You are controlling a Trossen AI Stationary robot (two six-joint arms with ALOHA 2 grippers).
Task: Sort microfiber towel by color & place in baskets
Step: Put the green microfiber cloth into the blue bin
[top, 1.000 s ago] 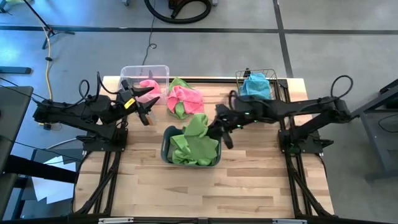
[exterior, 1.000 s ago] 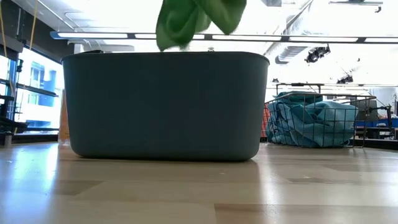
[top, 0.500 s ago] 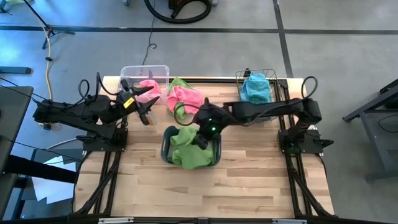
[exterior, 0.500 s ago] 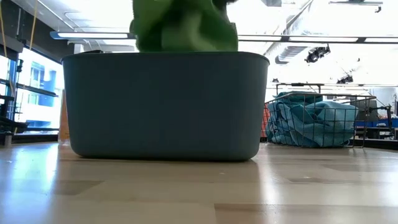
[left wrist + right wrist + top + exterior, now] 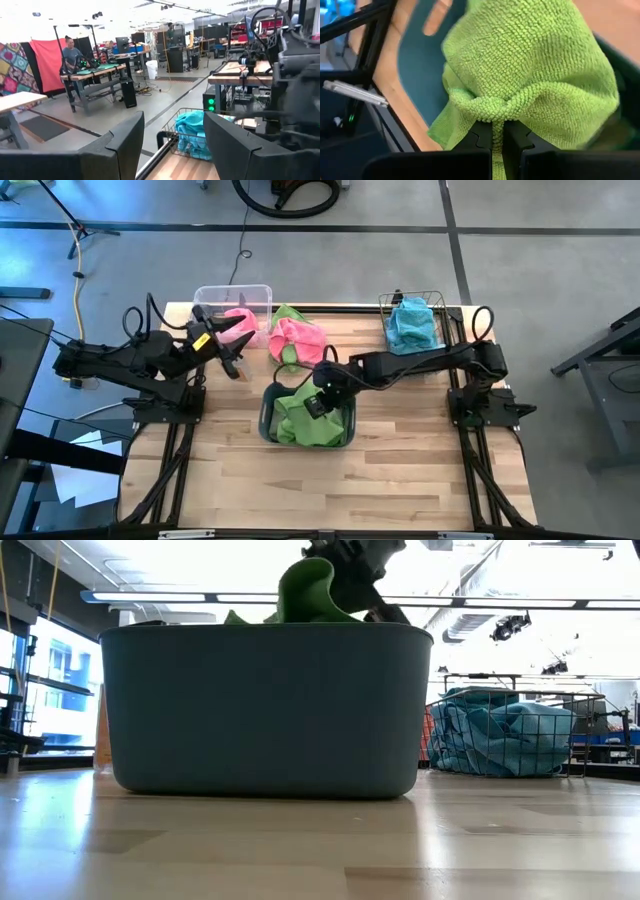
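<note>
Green towel pinched in right gripper, arm reaching low into grey-blue tub; left gripper open, empty, by clear bin.

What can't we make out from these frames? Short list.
- Low view: the inside of the grey-blue tub is hidden by its own front wall; only a tip of the green towel shows above it.
- High view: the right gripper covers part of the tub's contents, so there is no towel count.
- High view: the pink and green pile overlaps, hiding how many towels it holds.
- Left wrist view: the left gripper aims across the table; most of its surface is unseen.
</note>
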